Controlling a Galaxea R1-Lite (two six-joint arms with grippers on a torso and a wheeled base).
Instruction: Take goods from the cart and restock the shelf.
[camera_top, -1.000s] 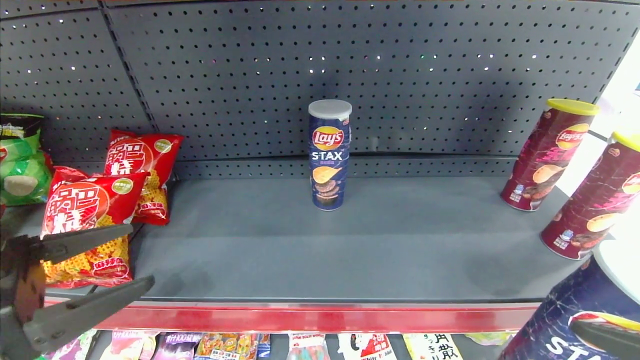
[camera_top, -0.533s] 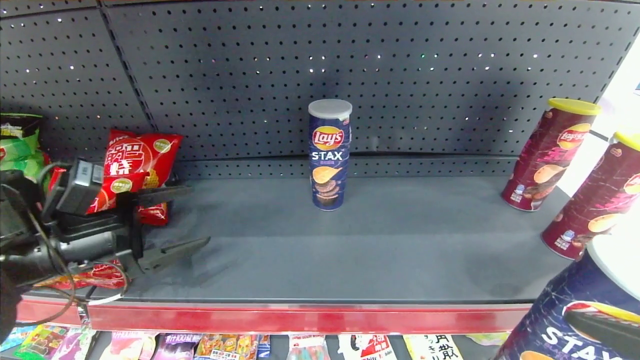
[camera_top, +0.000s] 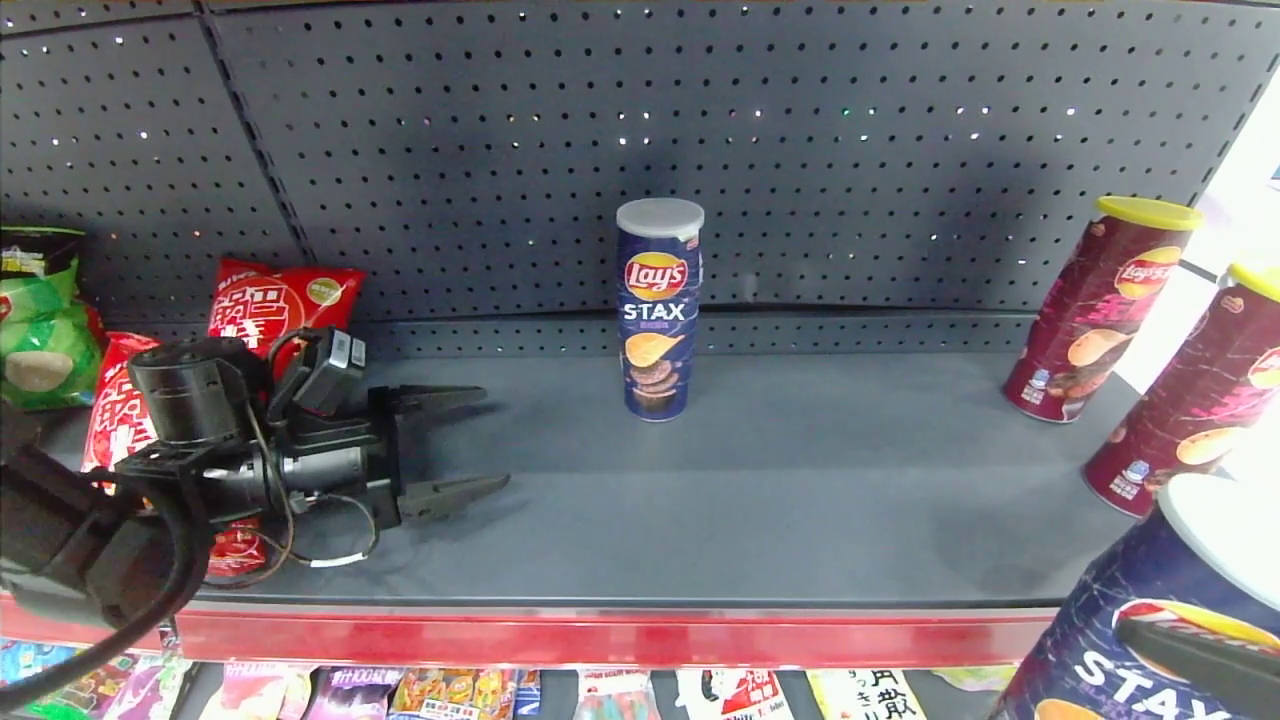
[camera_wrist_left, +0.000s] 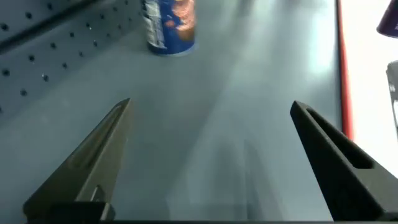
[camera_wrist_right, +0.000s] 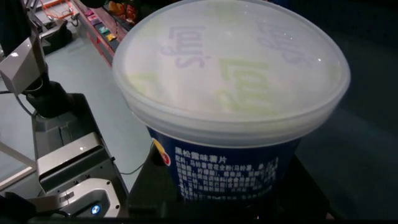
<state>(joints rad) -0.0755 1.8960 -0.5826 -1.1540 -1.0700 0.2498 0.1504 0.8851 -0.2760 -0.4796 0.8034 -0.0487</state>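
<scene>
**Item 1.** Dark-blue cardboard chip canister with white plastic lid (camera_top: 1150, 600): upright, long axis near vertical, off the front right corner of the grey metal shelf (camera_top: 780, 510) and not yet on it. The right gripper (camera_top: 1185, 650) carries it, jaws closed on its wall.

**Item 2.** Free deck: lies ahead and to the left of the held canister, past the red front edge strip (camera_top: 640, 635). The right arm is the nearer one.

**Item 3.** Matching blue canister (camera_top: 657, 310): stands at the back edge, mid-shelf.

**Item 4.** Two maroon canisters with yellow lids (camera_top: 1095, 310) (camera_top: 1190, 400): stand at the right end. The nearer one is just beside the held canister and is the likely obstruction, along with the front strip.

**Item 5.** Left gripper (camera_top: 455, 445): low over the left part of the shelf, jaws spread wide and empty.

**Item 6.** Red snack bags (camera_top: 285, 310): at the left end.
</scene>
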